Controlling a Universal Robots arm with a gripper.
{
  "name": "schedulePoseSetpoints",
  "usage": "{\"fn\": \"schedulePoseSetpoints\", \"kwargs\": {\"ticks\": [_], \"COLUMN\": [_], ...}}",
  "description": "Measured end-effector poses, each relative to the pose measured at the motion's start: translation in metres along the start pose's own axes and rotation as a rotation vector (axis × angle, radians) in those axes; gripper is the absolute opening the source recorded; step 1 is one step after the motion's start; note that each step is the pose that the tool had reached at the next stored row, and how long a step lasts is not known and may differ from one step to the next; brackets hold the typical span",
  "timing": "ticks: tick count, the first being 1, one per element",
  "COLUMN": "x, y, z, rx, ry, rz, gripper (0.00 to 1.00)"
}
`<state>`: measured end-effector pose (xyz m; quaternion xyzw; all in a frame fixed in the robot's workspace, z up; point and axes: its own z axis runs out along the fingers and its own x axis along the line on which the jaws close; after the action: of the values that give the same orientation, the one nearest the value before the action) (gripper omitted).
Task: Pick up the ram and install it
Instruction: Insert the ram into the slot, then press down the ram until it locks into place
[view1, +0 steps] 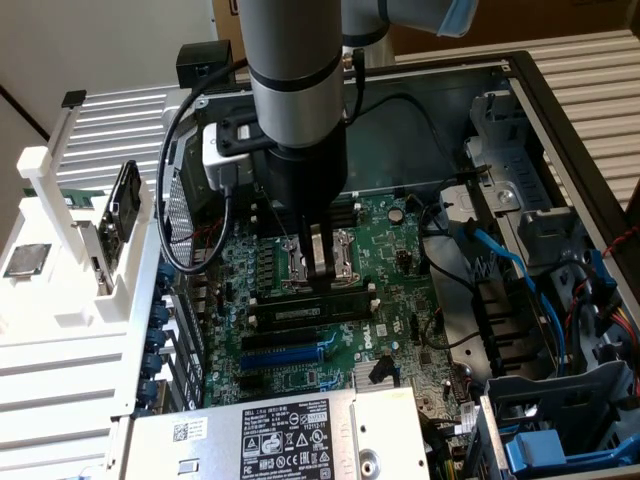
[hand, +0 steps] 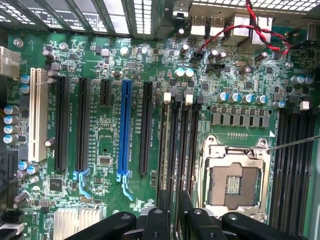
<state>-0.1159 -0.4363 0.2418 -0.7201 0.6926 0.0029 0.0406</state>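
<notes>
Ram apparently already installed, gripper (view1: 313, 268) parked over it.
Found the ram (view1: 310, 311) lying level in a black slot on the motherboard (view1: 400, 250), between white end clips; judged seated, though could not tell whether fully latched. Hung just above that stick with fingers (view1: 324, 258) parted and gripping nothing visible. Looked down, in the wrist view, on the slots beside the empty processor socket (hand: 232, 177).
</notes>
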Motion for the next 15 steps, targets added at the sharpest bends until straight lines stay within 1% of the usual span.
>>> {"fn": "schedulePoseSetpoints", "kwargs": {"ticks": [14, 15], "x": [0.0000, 0.0000], "y": [0.0001, 0.0001], "z": [0.0000, 0.0000], "rx": [0.0001, 0.0002], "ry": [0.0001, 0.0000], "rz": [0.000, 0.000], "gripper": [0.22, 0.20]}}
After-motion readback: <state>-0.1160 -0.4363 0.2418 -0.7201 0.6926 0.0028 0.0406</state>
